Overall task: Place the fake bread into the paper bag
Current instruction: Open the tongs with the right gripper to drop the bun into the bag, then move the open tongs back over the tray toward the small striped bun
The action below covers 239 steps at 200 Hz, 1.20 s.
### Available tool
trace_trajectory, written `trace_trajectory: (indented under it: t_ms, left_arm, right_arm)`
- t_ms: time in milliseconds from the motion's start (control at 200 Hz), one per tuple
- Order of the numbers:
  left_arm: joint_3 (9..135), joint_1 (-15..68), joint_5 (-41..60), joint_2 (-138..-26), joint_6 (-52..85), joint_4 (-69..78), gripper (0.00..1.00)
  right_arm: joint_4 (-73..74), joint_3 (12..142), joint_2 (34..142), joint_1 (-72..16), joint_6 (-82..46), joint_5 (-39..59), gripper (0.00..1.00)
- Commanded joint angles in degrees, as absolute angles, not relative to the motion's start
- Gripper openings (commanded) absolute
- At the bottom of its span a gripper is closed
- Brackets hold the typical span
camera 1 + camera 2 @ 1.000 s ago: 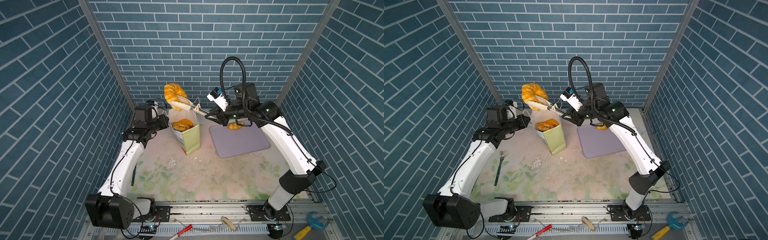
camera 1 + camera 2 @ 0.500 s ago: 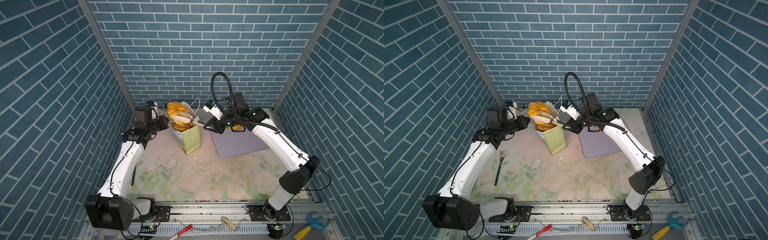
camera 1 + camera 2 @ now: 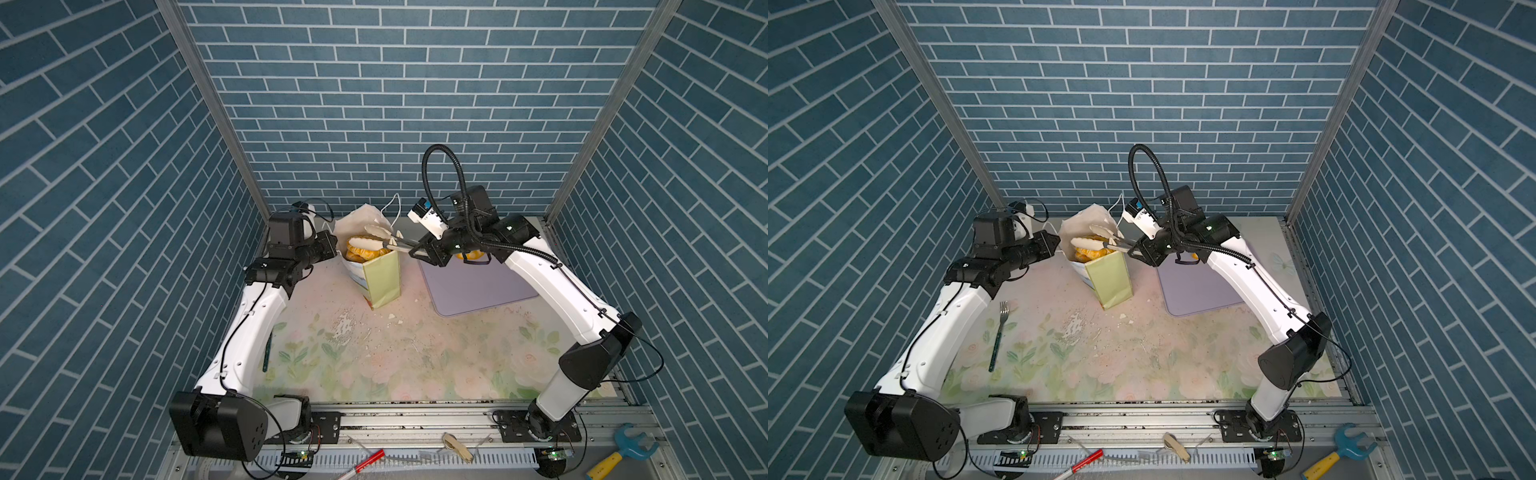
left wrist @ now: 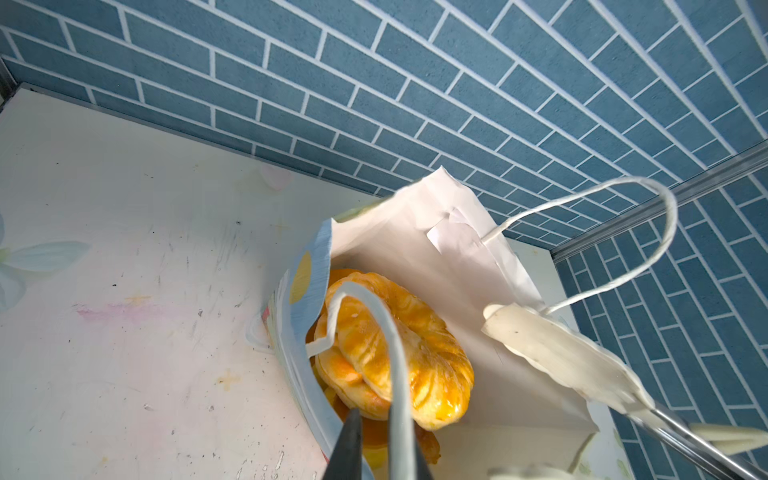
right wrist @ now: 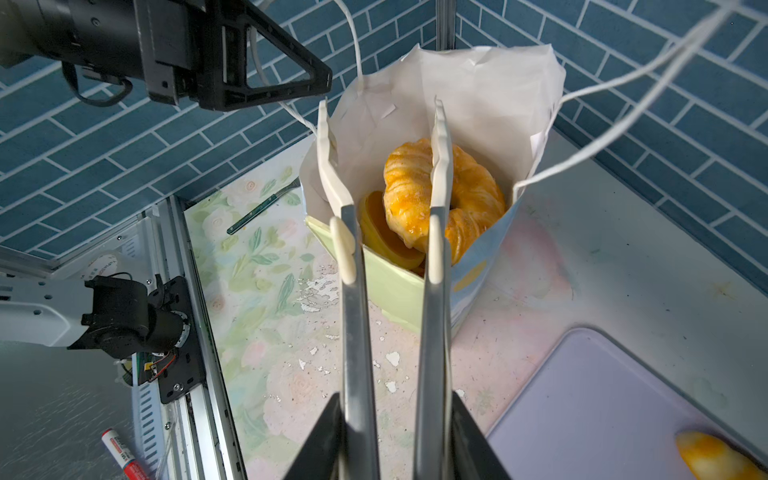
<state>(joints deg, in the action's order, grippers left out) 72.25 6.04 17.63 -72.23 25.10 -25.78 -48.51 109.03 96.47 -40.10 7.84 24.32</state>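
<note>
Blue brick walls (image 3: pixel 374 104) ring a floral tabletop (image 3: pixel 374 353). Fake bread (image 3: pixel 355 254) fills the paper bag (image 3: pixel 380 278) to its mouth, a ring pastry (image 5: pixel 469 195) on top. The left gripper (image 3: pixel 332 245) pinches the bag's cord (image 4: pixel 397 395); the right gripper (image 5: pixel 395 436) clamps tongs (image 5: pixel 353 311), their tips spread above it. One pastry (image 5: pixel 715 459) on the lavender tray (image 3: pixel 478 286) is left.

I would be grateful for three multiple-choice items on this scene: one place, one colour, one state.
1. The ring pastry lies: A in a bowl; B in the paper bag; C on a shelf.
2. The tray is: A red; B black; C lavender.
3. The tips of the tongs: A stand apart; B press shut together; C are wrapped in cloth.
Key: B, it sits inside the bag's white walls; C, its surface is pale lavender; A, a gap shows between the white tips.
</note>
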Motion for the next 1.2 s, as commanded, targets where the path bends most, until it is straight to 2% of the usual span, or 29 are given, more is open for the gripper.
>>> trace_trajectory:
  t_ms: [0, 160, 330, 540, 780, 900, 1190]
  left_arm:
    - [71.7, 6.3, 17.6, -71.6, 25.4, -24.8, 0.15]
    - [71.7, 6.4, 17.6, -71.6, 25.5, -24.7, 0.15]
    - [71.6, 6.4, 17.5, -71.6, 25.5, -24.7, 0.15]
    - [72.0, 6.3, 17.5, -71.7, 25.4, -25.0, 0.15]
    - [72.2, 6.4, 17.5, -71.4, 25.3, -25.0, 0.15]
    - [72.5, 6.4, 17.8, -71.8, 25.2, -25.4, 0.15]
    - [74.1, 6.4, 17.6, -72.8, 24.2, -26.7, 0.15]
  right_arm:
    - [-44.9, 110.6, 91.9, -40.5, 10.0, 22.2, 0.37]
    - [-40.7, 108.8, 88.0, -40.4, 9.8, 15.7, 0.36]
    - [-39.8, 107.8, 85.5, -39.9, 9.7, 2.6, 0.36]
    - [-39.5, 102.2, 81.6, -34.1, 4.0, -9.8, 0.36]
    - [-39.0, 90.2, 76.3, -25.0, -5.0, -13.3, 0.36]
    - [-43.0, 88.5, 79.3, -21.4, -9.2, -13.6, 0.37]
    - [-44.6, 88.9, 90.7, -20.9, -13.6, -12.8, 0.37]
